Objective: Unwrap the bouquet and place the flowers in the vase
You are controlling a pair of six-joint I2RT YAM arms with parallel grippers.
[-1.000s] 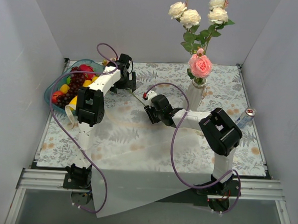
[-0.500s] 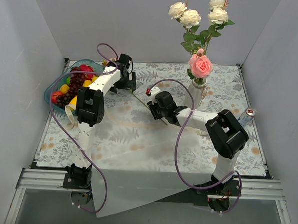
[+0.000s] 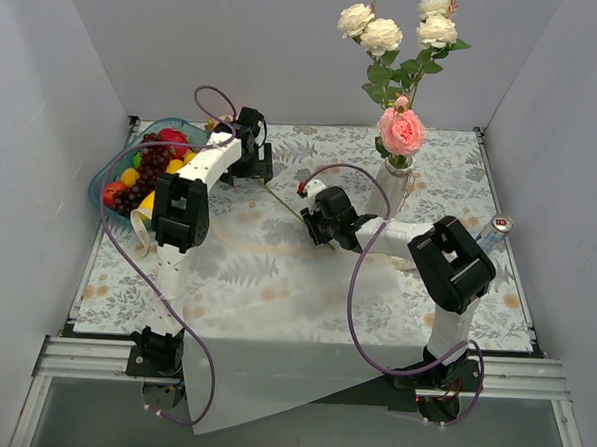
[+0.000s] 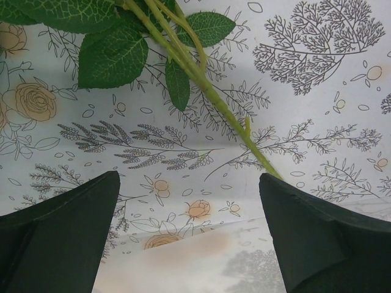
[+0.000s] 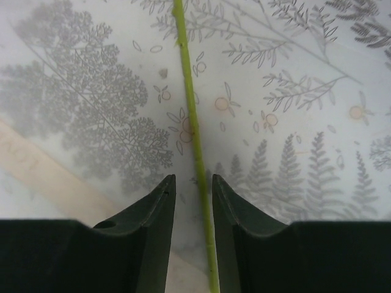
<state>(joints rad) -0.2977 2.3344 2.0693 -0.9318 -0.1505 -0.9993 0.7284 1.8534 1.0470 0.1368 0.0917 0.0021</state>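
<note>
The flower stem (image 5: 186,91) lies flat on the cloth, running twelve to six o'clock straight between the narrow, not yet pinching jaws of the right gripper (image 5: 193,178); the left gripper (image 4: 189,177) hangs wide over its leaves (image 4: 110,58); the vase (image 3: 391,185) stands at two o'clock beyond.

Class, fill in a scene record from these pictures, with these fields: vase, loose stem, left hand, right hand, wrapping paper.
vase: white, upright at the far right of the tablecloth, holding pink and white roses
loose stem: green, lying flat on the tablecloth, with leaves at the end under the left hand
left hand: wide open above the leafy end, holding nothing
right hand: fingers apart, one on each side of the bare stem, not yet gripping
wrapping paper: spread flat at the near edge, off the flowers
</note>
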